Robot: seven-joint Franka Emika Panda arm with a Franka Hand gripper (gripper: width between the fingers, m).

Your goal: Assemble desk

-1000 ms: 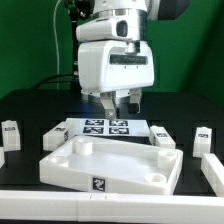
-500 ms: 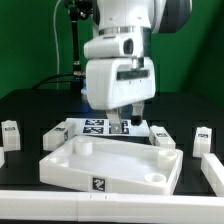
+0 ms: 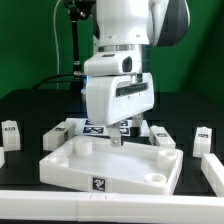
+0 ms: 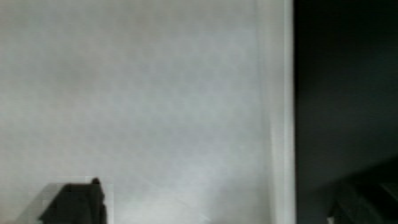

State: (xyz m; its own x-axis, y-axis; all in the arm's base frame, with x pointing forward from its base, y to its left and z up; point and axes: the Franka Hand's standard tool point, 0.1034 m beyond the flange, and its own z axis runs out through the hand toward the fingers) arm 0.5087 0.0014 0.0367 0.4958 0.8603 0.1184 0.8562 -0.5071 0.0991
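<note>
The desk's white tray-like tabletop (image 3: 100, 178) lies in the middle of the black table, raised rim upward, a tag on its front wall. My gripper (image 3: 127, 136) hangs open just over the tabletop's far rim, holding nothing. In the wrist view the tabletop's white surface (image 4: 151, 100) fills most of the picture and ends at a straight edge against the black table. My gripper (image 4: 222, 205) straddles that edge, one dark fingertip (image 4: 80, 205) over white, the other over black. White post legs lie at the exterior view's left (image 3: 10, 133) and right (image 3: 203, 139).
The marker board (image 3: 98, 127) lies behind the tabletop, partly hidden by my gripper. Two more white legs (image 3: 58, 133) (image 3: 161, 137) rest near the tabletop's far corners. A long white bar (image 3: 60, 205) runs along the front, and a white part (image 3: 213, 170) sits at the right.
My arm has come down from above the marker board to the tabletop's far rim, drifting a little to the exterior view's right. The jaws stayed open. No part moved.
</note>
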